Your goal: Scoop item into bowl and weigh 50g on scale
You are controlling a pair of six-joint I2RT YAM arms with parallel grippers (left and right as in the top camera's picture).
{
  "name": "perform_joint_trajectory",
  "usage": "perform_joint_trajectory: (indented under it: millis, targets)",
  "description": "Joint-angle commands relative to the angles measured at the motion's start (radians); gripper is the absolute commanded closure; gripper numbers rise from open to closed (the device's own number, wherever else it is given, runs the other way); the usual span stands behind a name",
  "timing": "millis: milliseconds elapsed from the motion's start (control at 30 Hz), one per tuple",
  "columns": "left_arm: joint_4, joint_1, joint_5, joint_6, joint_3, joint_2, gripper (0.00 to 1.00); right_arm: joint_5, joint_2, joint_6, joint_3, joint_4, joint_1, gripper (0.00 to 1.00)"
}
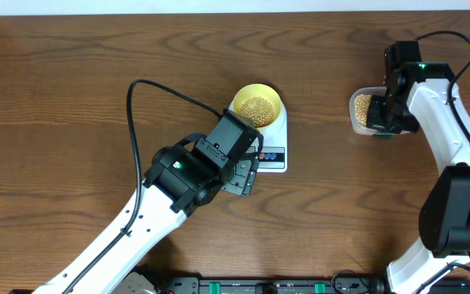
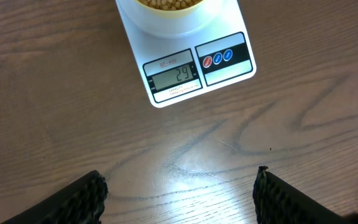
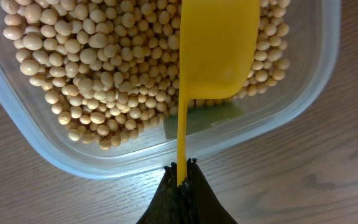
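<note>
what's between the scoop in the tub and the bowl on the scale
Nothing visible. The right gripper is shut on the yellow scoop in the clear tub of beans, and only bare table lies between the tub and the bowl on the scale. The left gripper hangs open by the scale's display end, off that path.

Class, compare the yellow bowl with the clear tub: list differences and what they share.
The bowl is round, opaque yellow; the tub is clear with rounded corners. The bowl sits on the scale; the tub on the table. A scoop is over the tub, none over the bowl. Both hold beans.
</note>
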Motion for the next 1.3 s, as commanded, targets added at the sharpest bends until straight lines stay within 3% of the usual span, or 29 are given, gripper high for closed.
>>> perform_joint_trajectory:
  millis: [0, 767, 1267]
  targets:
    - [-0.002, 0.002, 0.001, 0.008, 0.019, 0.003, 0.22, -0.059, 0.016, -0.020, -0.010, 0.000, -0.010, 0.99]
    - [-0.002, 0.002, 0.001, 0.008, 0.019, 0.003, 0.22, -0.430, 0.016, -0.122, -0.009, -0.064, -0.120, 0.99]
    - [-0.002, 0.002, 0.001, 0.008, 0.019, 0.003, 0.22, -0.553, 0.016, -0.208, -0.009, -0.111, -0.224, 0.99]
